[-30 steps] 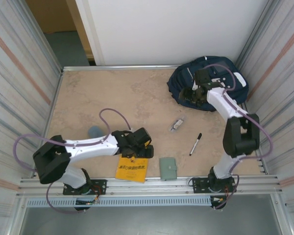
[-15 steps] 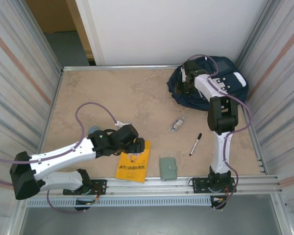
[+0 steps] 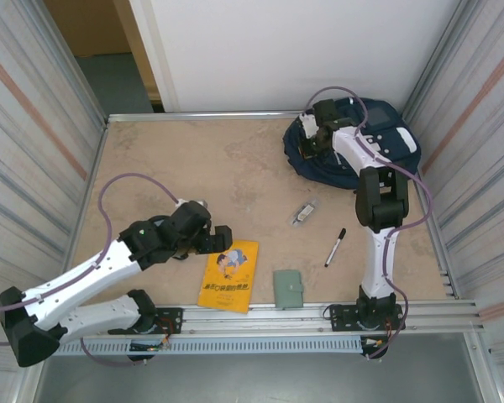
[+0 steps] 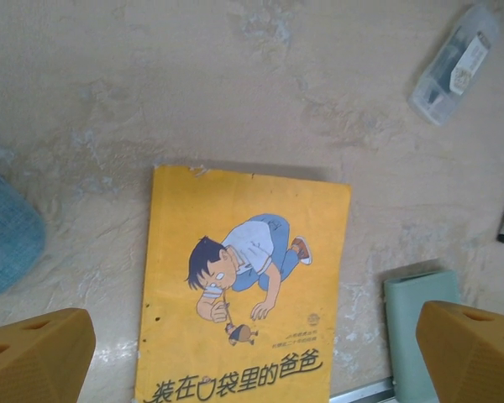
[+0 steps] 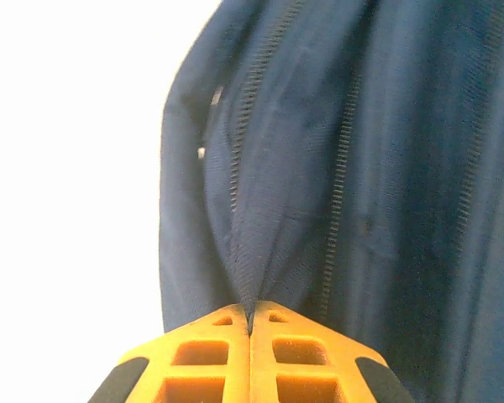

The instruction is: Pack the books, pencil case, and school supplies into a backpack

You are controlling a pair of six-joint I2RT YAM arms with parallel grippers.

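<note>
Upper right, the right gripper [image 5: 250, 323] is clenched on the backpack [image 5: 386, 168] at its zip edge, pulling it to the left; the left gripper [image 4: 252, 353], jaws spread above the book [image 4: 244, 285], next needs an edge grip.

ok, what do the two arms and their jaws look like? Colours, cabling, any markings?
The left arm and right arm match: white link shells, black joint housings, black bases. A mauve cable loops loosely along each. The jaws are orange-yellow plastic blocks. The right pair shows moulded lattice cut-outs and black side patches. No markings are legible.
</note>
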